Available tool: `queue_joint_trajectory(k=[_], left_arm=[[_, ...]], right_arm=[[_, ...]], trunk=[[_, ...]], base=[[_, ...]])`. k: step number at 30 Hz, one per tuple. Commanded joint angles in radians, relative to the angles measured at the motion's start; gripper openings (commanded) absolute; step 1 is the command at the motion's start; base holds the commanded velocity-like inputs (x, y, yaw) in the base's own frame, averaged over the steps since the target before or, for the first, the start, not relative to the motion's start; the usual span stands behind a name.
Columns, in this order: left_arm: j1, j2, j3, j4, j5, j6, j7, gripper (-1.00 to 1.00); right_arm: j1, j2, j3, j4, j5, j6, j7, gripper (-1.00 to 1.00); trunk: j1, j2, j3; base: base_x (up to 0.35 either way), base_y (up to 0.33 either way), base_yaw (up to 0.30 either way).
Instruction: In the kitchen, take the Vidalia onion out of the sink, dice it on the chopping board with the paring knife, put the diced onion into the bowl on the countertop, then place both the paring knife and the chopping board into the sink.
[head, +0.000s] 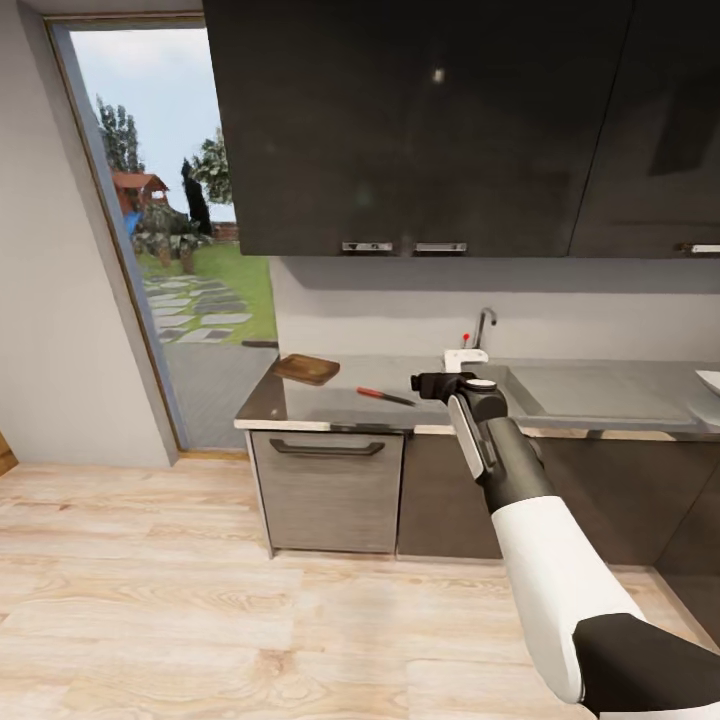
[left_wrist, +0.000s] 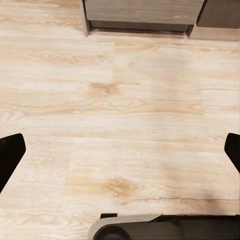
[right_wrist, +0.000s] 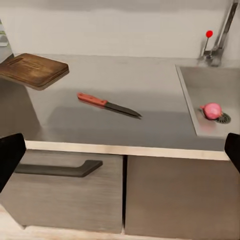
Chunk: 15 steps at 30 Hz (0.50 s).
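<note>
The floor (head: 200, 600) of pale wood planks spreads below the dark cabinets (head: 330, 490), and the grey table (head: 330, 405) runs across the kitchen wall under black cupboards (head: 420, 120). The sink (right_wrist: 210, 95) is let into the table at the right, its tap (head: 484, 325) standing at the far edge. The right arm (head: 540, 540) reaches forward toward the table front, and the right jaws (right_wrist: 120, 155) stand wide apart with nothing between them, their dark tips at the two edges of the right wrist view. The left jaws (left_wrist: 120, 155) also stand wide apart and empty, hanging over bare floor well away from the table. In the head view the board (head: 307, 369) lies at the table's far left corner, about 10 o'clock from the right jaws. The bowl (head: 710, 381) shows only as a white rim at the right edge. The knife (right_wrist: 107, 104) lies flat on bare table between board and sink, long axis running 10 to 4 o'clock in the right wrist view, orange handle toward the board and blade tip toward the sink. The onion (right_wrist: 212, 111) sits in the sink basin beside the drain, at about 2 to 3 o'clock from the right jaws and beyond the table's front edge. The right arm is clearly the nearer one, so the reach probably goes forward, to the right and down over the rim.
</note>
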Motion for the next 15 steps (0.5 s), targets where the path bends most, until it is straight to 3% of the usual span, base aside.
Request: queue_joint_trajectory(k=[1, 9, 15], left_arm=[[0.000, 0.000, -0.001, 0.001, 0.002, -0.001, 0.000, 1.00], [0.000, -0.006, 0.001, 0.021, 0.002, -0.001, 0.000, 1.00], [0.000, -0.007, 0.001, 0.027, 0.002, -0.001, 0.000, 1.00]], right_arm=[[-0.001, -0.002, 0.001, 0.002, 0.000, 0.006, -0.004, 1.00], [0.001, -0.002, 0.001, 0.068, -0.002, 0.004, -0.001, 1.00], [0.001, -0.002, -0.001, 0.219, -0.003, -0.134, -0.002, 1.00]], trunk=[[0.001, -0.002, -0.002], [0.001, -0.002, -0.002], [0.001, -0.002, -0.002]], base=[[0.292, 0.000, 0.000], [0.301, 0.013, 0.000], [0.303, 0.087, 0.000]])
